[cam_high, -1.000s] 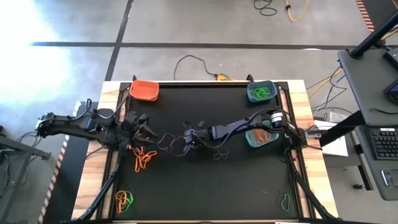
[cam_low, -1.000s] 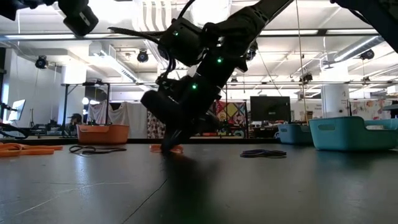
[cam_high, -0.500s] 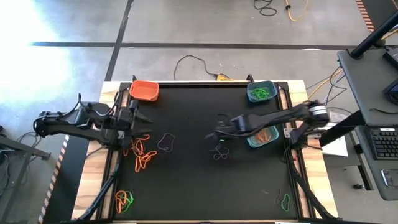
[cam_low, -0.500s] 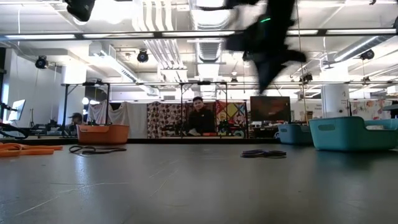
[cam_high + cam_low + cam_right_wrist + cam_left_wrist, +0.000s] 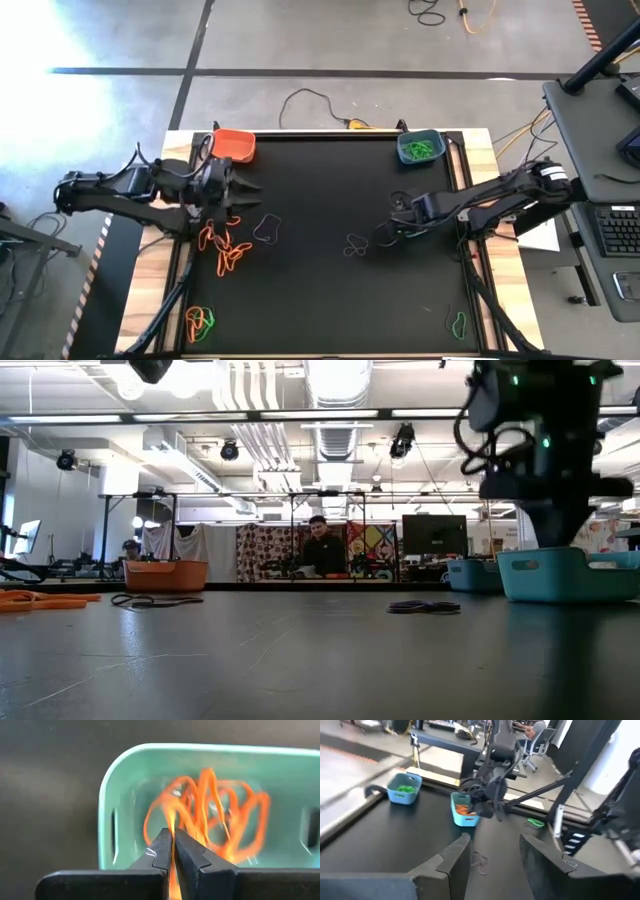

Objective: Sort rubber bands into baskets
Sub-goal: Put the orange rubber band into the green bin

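My right gripper (image 5: 173,834) is shut on an orange rubber band above the teal basket (image 5: 115,785), which holds several orange bands (image 5: 235,815). In the low view this gripper (image 5: 548,510) hangs over the teal basket (image 5: 560,574). My left gripper (image 5: 243,187) is open and empty near the orange basket (image 5: 233,145); its fingers (image 5: 454,855) show apart. The blue basket (image 5: 420,147) holds green bands. Loose orange bands (image 5: 226,250) and dark bands (image 5: 266,229) (image 5: 355,244) lie flat on the black table. My right gripper pinches one strand of the orange rubber band (image 5: 172,822) between its two fingertips. The fingers come from above, pointing down. The band is lifted clear of the table and sits over the teal basket's inside.
An orange and green clump (image 5: 200,322) lies at the near left and a green band (image 5: 458,323) at the near right. A dark band (image 5: 423,606) lies in front of the blue basket (image 5: 470,573). A person (image 5: 322,550) sits in the room behind.
My right gripper has risen from the table's middle, where it met an orange band, and has swung toward the right edge to above the teal basket. My left gripper has moved a little toward the far edge, beside the orange basket.
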`<state>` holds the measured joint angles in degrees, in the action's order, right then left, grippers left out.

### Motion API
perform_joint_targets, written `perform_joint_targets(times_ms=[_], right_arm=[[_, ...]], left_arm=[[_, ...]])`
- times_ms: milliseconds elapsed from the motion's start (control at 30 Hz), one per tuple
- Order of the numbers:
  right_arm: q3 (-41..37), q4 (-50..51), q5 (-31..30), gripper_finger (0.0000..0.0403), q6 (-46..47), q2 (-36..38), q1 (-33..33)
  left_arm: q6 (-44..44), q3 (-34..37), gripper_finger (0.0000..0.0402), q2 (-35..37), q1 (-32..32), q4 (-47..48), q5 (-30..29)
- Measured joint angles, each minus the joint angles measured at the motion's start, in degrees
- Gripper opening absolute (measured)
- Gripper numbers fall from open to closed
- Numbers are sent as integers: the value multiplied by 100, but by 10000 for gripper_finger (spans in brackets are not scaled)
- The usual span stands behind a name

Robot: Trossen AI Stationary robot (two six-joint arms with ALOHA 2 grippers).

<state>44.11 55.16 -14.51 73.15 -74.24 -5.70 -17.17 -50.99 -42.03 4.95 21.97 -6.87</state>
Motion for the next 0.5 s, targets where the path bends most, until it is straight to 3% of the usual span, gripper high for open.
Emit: perform_joint_targets(times_ms=[167, 300, 500], right_arm=[[-644, -1318, -56, 9, -851, -66, 236], [-812, -1617, -47, 21, -1053, -122, 391], [-803, -1599, -52, 103, -1304, 173, 464]], left_arm=[[-846, -21, 153, -33, 69, 39, 40], [-1790, 227, 153, -37, 265, 146, 36], [-2770, 512, 153, -376, 928, 153, -138]])
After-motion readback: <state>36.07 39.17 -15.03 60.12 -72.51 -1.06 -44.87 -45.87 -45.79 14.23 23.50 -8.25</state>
